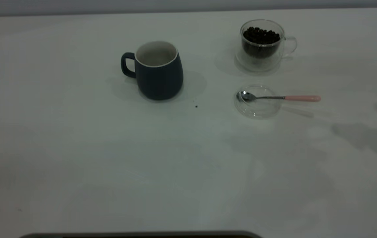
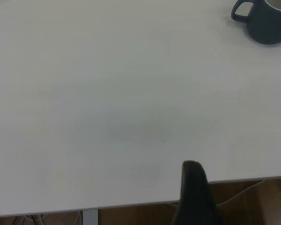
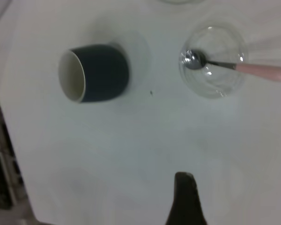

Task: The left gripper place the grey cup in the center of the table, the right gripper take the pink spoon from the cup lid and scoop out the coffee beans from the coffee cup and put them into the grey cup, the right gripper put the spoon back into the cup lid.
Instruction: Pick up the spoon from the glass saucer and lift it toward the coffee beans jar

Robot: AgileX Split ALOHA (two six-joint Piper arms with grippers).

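White surface (image 1: 76, 158) with dark specks, grey cup (image 1: 158, 70) upright, pink spoon (image 1: 279, 98) across cup lid (image 1: 258, 110), coffee cup (image 1: 262, 44) holding coffee beans (image 1: 261, 35), gripper states cannot be told.

1. A large white table (image 1: 109, 172) fills nearly the whole exterior view, its top marked by a small dark speck (image 1: 196, 106) near the middle.
2. Behind the table's far edge runs a pale grey wall (image 1: 175, 5), seen only as a narrow strip.
3. The light is dim and soft; faint grey shadows (image 1: 370, 138) lie across the right side of the tabletop.
4. A dark curved edge (image 1: 142, 234) shows at the very bottom of the exterior view.
5. Past the table's near edge in the left wrist view there is a brown floor (image 2: 262, 201).
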